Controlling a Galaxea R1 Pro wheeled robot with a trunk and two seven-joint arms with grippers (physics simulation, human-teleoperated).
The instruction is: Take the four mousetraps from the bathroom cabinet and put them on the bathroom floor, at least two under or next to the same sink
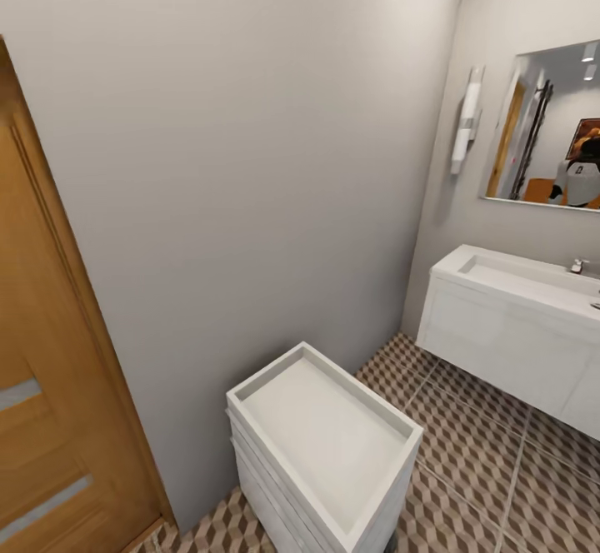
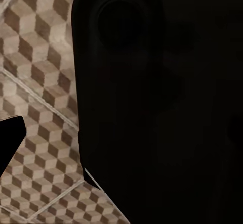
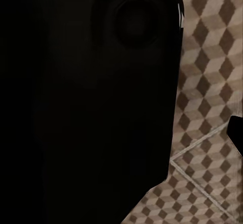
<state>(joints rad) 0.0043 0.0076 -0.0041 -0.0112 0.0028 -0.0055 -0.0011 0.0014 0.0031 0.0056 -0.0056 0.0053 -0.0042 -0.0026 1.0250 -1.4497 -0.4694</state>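
**Bathroom entry: robot in transit, no mousetrap in sight**

- Grippers: both wrist views are largely blocked by a large black rounded body, apparently part of the robot itself. Whether either gripper is open or closed, or holds anything, cannot be told.
- Arms: pose judged tucked close against the robot, wrist cameras facing down at the bathroom floor (image 2: 35,82); exact posture not determinable.
- Floor: cube-patterned tiles with thin grey grout lines, seen in all three views. No dark wooden boards lie on any visible tile.
- White drawer unit (image 1: 333,453): narrow, tray-like top, standing against the grey wall (image 1: 250,161).
- Sink (image 1: 525,278): long white basin on white vanity, chrome tap (image 1: 577,266), beneath a mirror (image 1: 550,128). Floor under and beside it bare.
- Wooden door (image 1: 50,386): at the head view's left edge.
- Progress: judged early; as far as can be seen no trap is placed, and all four remain to be fetched.
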